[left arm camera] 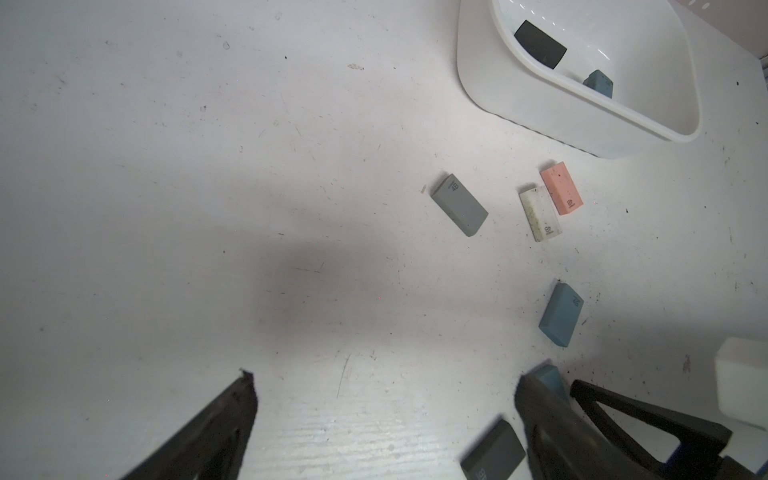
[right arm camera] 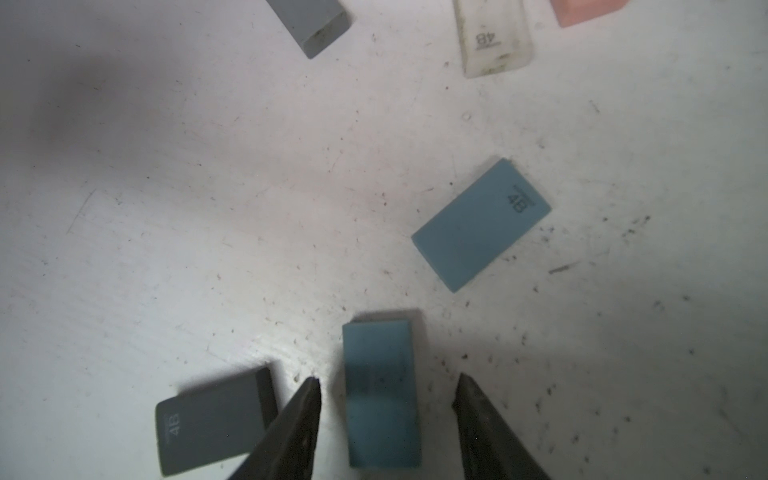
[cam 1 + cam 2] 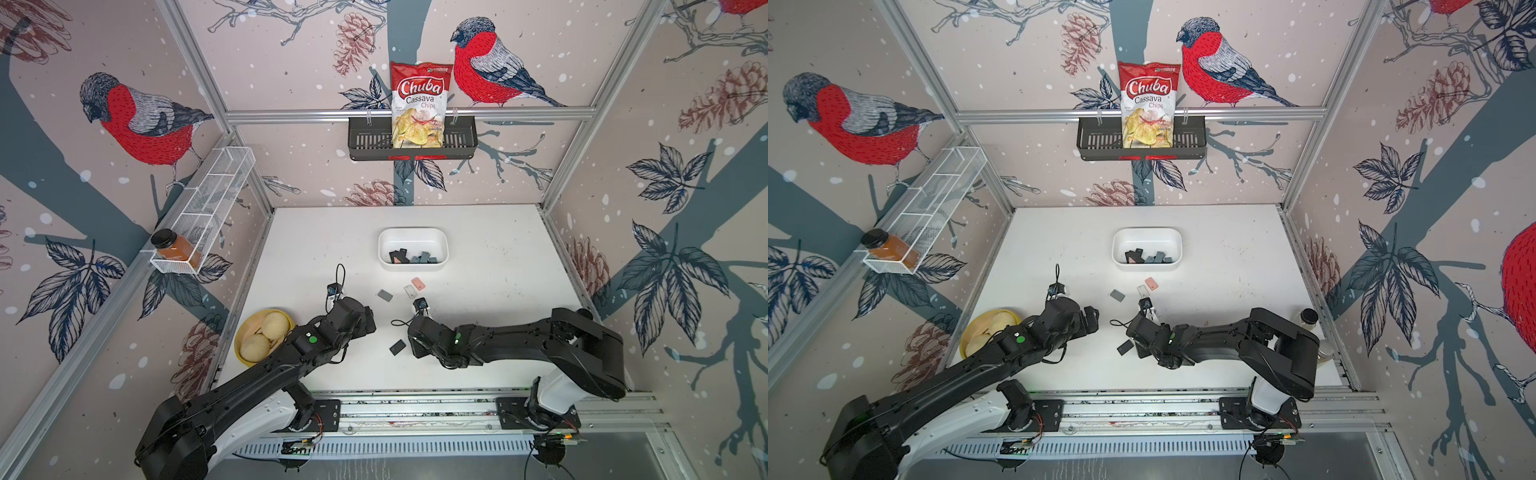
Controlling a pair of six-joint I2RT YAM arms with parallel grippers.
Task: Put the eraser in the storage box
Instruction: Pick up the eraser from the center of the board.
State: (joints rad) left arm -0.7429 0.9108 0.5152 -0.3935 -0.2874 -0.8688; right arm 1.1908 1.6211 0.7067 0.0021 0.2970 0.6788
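A blue eraser (image 2: 380, 390) lies flat on the white table between the fingers of my right gripper (image 2: 387, 379). The jaws are open, with a gap of table showing on each side of it. A dark grey eraser (image 2: 208, 428) lies just outside one finger, and a second blue eraser (image 2: 482, 224) lies a little farther off. The white storage box (image 3: 444, 249) stands towards the back with several erasers inside. My left gripper (image 1: 386, 376) hovers wide open over bare table beside the right one. In both top views the right wrist hides the eraser.
Grey (image 3: 385, 295), white (image 3: 409, 291) and pink (image 3: 418, 284) erasers lie between the grippers and the box. A yellow bowl (image 3: 239, 347) of round buns sits at the left under the left arm. A black basket (image 3: 365, 141) and a wire rack (image 3: 208, 199) hang on the walls.
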